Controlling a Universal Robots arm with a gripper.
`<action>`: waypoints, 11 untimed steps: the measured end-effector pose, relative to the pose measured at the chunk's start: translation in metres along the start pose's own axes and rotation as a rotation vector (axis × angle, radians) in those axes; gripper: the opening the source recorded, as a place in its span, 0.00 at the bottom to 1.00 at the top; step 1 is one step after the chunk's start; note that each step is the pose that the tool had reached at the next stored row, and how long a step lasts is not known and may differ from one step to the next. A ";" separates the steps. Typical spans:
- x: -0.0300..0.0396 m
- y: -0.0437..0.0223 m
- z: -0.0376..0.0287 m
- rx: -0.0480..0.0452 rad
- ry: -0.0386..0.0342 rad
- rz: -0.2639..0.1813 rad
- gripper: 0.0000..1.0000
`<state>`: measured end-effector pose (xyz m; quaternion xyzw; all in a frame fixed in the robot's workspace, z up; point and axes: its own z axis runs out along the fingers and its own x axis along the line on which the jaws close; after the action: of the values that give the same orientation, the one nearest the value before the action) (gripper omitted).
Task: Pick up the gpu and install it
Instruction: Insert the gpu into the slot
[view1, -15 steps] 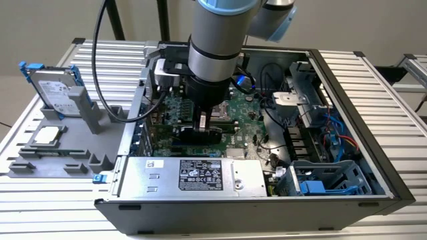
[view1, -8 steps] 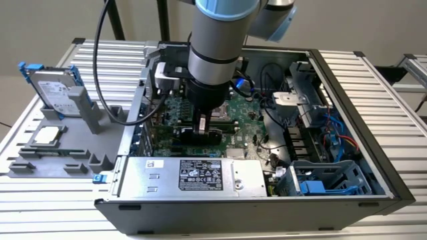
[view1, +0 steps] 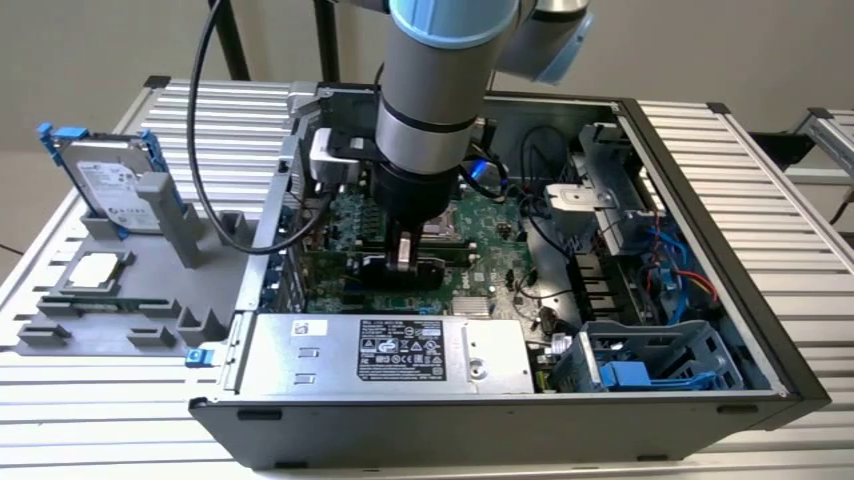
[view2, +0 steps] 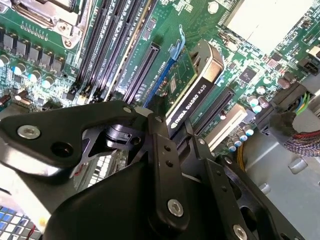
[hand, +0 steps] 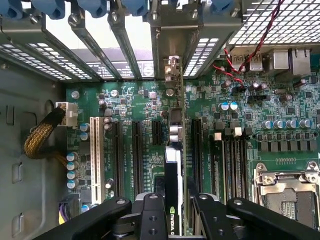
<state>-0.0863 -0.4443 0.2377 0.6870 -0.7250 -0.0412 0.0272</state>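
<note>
Grey fixture tray (view1: 127, 305): a moulded plastic holder at the exterior view's left edge of the slatted aluminium table (view1: 747, 150); its slots keep spare parts upright and reachable.
Silver hard drive in a blue frame (view1: 110, 180): stands on edge in the tray's far corner, untouched.
Small square silver processor chip (view1: 94, 270): lies flat in a tray pocket near the drive.
Open black computer case (view1: 694, 340): lies on its side beside the tray, so the green motherboard (view1: 501, 240) faces up and the arm can come straight down.
Grey power supply box (view1: 387, 352): sits along the case's near wall.
Grey and blue robot arm (view1: 434, 90): reaches vertically into the case's middle.
Black gripper (view1: 407, 262): closed narrowly on the card's upper edge, one finger on each face, holding it upright.
Gpu (view2: 192, 95): a green card with a black cooler, standing on edge over a long black motherboard slot (hand: 195, 145), bracket end towards the case's rear wall slats (hand: 125, 45). Whether it is fully seated, I cannot tell.
</note>
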 end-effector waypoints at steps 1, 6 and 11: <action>0.0000 0.0000 0.0003 0.0001 -0.0001 0.000 1.00; 0.0002 0.0005 -0.0044 -0.0015 -0.0044 0.000 1.00; -0.0002 0.0026 -0.0265 -0.0013 -0.0054 0.000 1.00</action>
<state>-0.0864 -0.4445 0.2644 0.6867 -0.7252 -0.0435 0.0257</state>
